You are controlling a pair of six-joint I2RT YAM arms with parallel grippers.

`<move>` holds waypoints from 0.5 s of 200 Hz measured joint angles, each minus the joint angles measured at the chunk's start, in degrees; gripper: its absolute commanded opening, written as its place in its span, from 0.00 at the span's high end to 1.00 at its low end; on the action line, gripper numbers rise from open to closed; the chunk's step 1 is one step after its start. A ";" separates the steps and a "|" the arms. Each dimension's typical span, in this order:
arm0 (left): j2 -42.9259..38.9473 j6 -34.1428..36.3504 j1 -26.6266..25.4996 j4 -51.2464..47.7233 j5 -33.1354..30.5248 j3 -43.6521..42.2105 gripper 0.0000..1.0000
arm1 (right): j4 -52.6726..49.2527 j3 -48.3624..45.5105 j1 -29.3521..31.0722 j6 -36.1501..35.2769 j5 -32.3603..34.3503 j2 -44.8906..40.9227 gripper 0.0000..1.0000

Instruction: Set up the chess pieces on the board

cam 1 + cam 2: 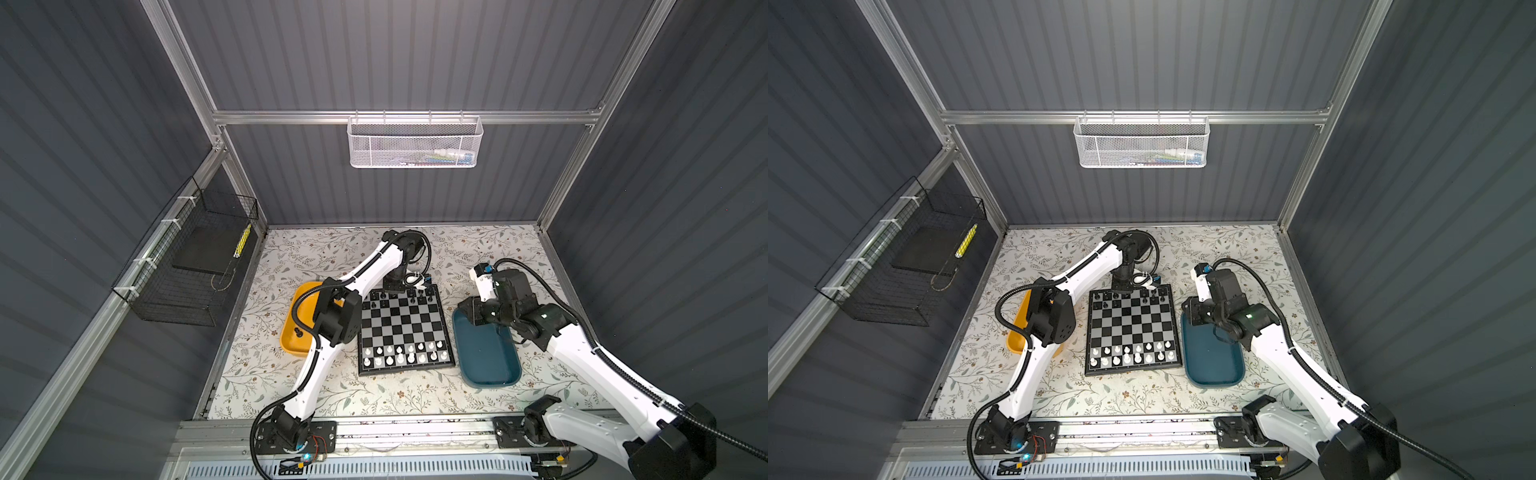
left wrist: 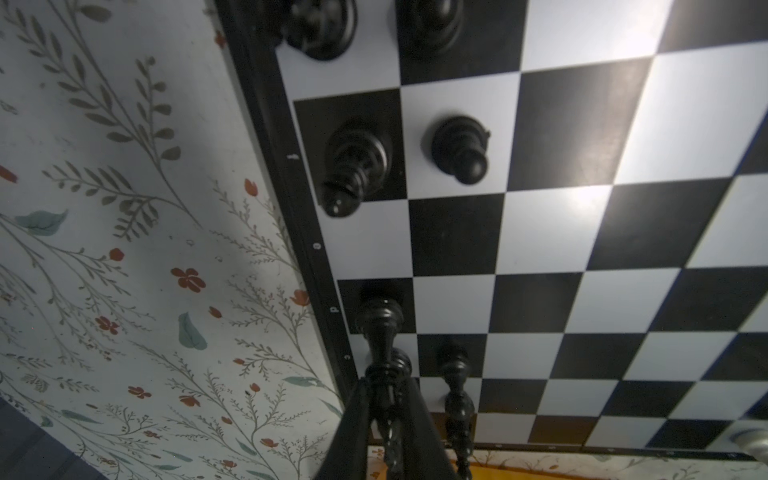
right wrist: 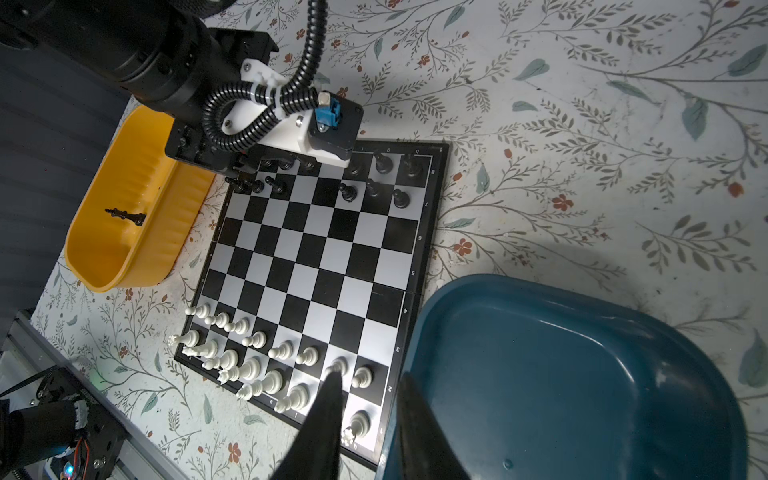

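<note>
Step in hand: seating a black piece on the far row of the board, which lies at the middle of the table. The left gripper stands over the board's far edge. Its fingers are close together, by appearance clamped on the head of a tall black piece; the base of that piece rests on a dark square just inside the rim.

The right gripper hangs at the far end of the teal tray, toward the table's right edge; its fingers are apart with nothing between them; the tray appears empty.

The white pieces fill the two near rows; the black pieces on the two far rows show gaps. A lone black piece lies on its side in the yellow tray, toward the table's left edge.

Assessment: the white side looks done; the black side is incomplete.

Next move calls for an even parting of the left fingers and a straight lift, since neighbouring pieces stand close; then retrieval of the lone black piece, which must be stood upright.
</note>
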 measured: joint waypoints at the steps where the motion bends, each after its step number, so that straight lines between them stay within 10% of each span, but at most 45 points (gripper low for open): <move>1: 0.00 0.00 0.00 0.00 0.00 0.00 0.83 | 0.00 0.00 0.00 0.00 0.00 0.00 0.73; 100: 0.00 0.20 0.00 -0.02 -0.50 0.00 0.80 | 0.02 0.00 0.00 0.04 0.00 0.15 0.73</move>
